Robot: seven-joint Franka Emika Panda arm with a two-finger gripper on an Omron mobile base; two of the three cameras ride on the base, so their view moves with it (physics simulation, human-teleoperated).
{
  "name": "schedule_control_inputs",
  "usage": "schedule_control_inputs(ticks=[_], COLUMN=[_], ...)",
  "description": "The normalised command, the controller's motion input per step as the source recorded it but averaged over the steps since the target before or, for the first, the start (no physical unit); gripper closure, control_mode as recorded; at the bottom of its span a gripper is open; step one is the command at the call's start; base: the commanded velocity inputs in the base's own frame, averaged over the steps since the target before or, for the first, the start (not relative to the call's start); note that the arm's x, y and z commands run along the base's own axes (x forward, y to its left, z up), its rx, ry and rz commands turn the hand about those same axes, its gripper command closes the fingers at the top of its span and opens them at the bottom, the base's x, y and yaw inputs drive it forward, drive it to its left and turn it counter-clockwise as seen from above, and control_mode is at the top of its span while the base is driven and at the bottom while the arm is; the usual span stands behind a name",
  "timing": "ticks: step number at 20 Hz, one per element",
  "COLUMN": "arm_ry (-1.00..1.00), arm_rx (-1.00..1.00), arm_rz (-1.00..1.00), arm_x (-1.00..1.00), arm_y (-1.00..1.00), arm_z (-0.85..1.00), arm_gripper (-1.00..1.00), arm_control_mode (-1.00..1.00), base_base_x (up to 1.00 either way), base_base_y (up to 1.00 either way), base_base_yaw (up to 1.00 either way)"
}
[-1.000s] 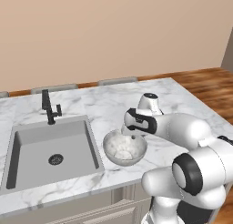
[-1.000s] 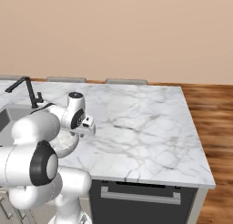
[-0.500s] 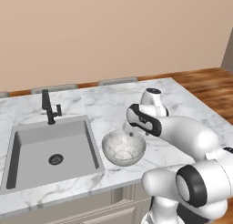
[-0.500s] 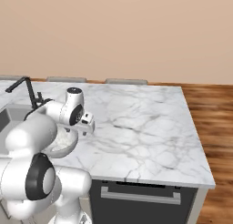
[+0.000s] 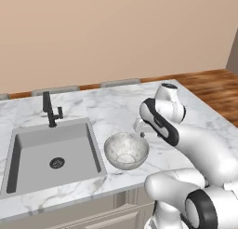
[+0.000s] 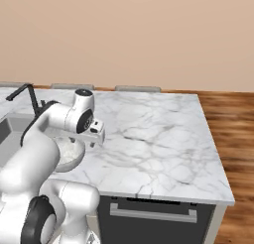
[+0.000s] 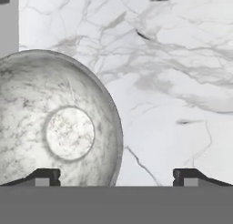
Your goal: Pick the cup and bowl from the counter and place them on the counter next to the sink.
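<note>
1. Currently we see the gripper [image 7: 116,176] spread wide, holding nothing, above the bowl's right rim.
2. We locate the bowl [image 5: 126,150] upright on the counter [image 5: 116,104], just beside the sink's [image 5: 32,153] right edge, near the front edge.

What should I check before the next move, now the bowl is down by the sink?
1. Bowl upright on the counter: ok.
2. Bowl next to the sink, close to its right edge and not in the basin: ok.
3. Gripper jaws spread wide, nothing between them: ok.
4. Fingertips clear of the bowl rim: cannot tell; in the hand view one tip overlaps the bowl.
5. Cup placed beside the sink: cannot tell; no cup is visible on the counter.
6. Faucet away from the arm: ok, it stands behind the sink.
</note>
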Motion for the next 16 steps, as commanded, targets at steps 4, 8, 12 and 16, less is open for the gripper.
schedule_control_inputs(ticks=[4, 8, 12, 16], arm_ry=[0.00, 0.00, 0.00, 0.00], arm_rx=[0.02, 0.03, 0.02, 0.00], arm_rz=[0.00, 0.00, 0.00, 0.00], arm_x=[-0.92, -0.97, -0.96, -0.83], arm_y=[-0.01, -0.03, -0.01, 0.00], arm_z=[0.00, 0.00, 0.00, 0.00], arm_gripper=[-1.00, -1.00, -1.00, -1.00], arm_control_mode=[-1.00, -1.00, -1.00, -1.00], base_base_x=[0.00, 0.00, 0.00, 0.00], base_base_y=[0.00, 0.00, 0.00, 0.00], base_base_yaw=[0.00, 0.00, 0.00, 0.00])
